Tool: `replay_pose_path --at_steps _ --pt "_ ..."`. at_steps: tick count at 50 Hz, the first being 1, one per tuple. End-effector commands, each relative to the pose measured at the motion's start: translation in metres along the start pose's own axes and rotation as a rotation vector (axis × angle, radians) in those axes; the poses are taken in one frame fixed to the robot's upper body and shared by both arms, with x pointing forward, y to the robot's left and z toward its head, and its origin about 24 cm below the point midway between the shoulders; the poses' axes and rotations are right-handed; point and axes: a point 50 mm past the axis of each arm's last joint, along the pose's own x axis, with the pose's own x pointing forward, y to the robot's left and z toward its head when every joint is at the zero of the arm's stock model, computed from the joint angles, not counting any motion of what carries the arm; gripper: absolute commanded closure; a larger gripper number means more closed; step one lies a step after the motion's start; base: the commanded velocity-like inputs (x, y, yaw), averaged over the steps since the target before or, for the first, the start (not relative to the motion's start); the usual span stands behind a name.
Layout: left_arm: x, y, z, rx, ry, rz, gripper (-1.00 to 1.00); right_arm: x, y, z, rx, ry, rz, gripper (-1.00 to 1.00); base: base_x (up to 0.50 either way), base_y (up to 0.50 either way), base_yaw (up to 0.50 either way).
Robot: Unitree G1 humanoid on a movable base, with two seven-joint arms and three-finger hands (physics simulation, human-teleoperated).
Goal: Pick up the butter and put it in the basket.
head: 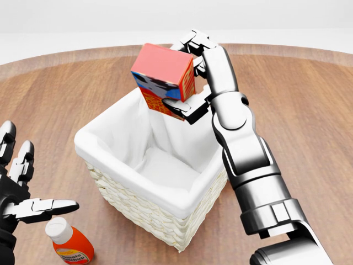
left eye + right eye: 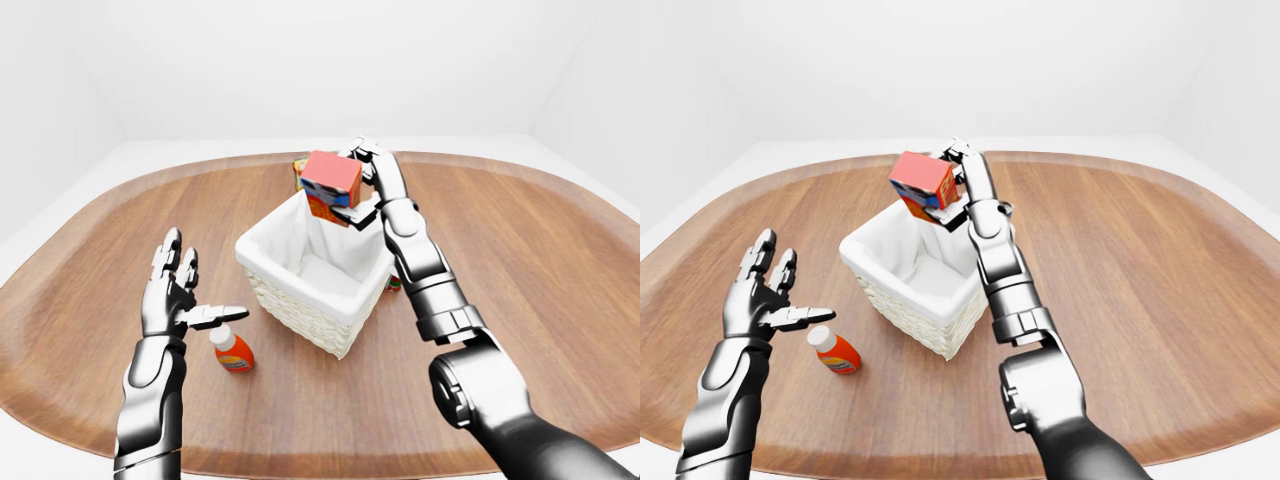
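Note:
My right hand [image 1: 190, 83] is shut on the butter [image 1: 164, 77], a red box with a blue and orange label. It holds the box tilted above the far rim of the white-lined wicker basket [image 1: 110, 193], which stands in the middle of the head view. The basket shows nothing inside. My left hand [image 1: 22, 190] is open and empty at the lower left, apart from the basket.
An orange bottle with a white cap [image 1: 69, 243] stands on the wooden table [image 1: 309, 110] just below my left hand. Another orange box [image 2: 298, 170] stands behind the basket, mostly hidden. A small red thing [image 2: 394, 284] peeks out at the basket's right side.

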Motion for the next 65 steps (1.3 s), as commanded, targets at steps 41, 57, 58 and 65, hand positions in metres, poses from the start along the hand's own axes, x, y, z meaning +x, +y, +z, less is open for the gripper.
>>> replay_pose_path --at_steps 41,57,58,65 --pt "0.004 0.006 -0.040 -0.031 0.162 0.005 -1.00 -0.004 0.041 -0.056 -0.020 0.314 -0.008 1.00 0.00 0.00 0.00" --pt "0.004 0.008 -0.056 -0.032 0.162 0.006 -1.00 -0.007 0.047 -0.063 -0.032 0.350 0.001 1.00 0.00 0.00 0.00" --pt "0.004 0.008 -0.055 -0.032 0.162 0.006 -1.00 -0.007 0.048 -0.063 -0.032 0.351 0.002 1.00 0.00 0.00 0.00" --pt "0.003 0.008 -0.056 -0.032 0.162 0.006 -1.00 -0.008 0.049 -0.064 -0.033 0.352 0.005 1.00 0.00 0.00 0.00"
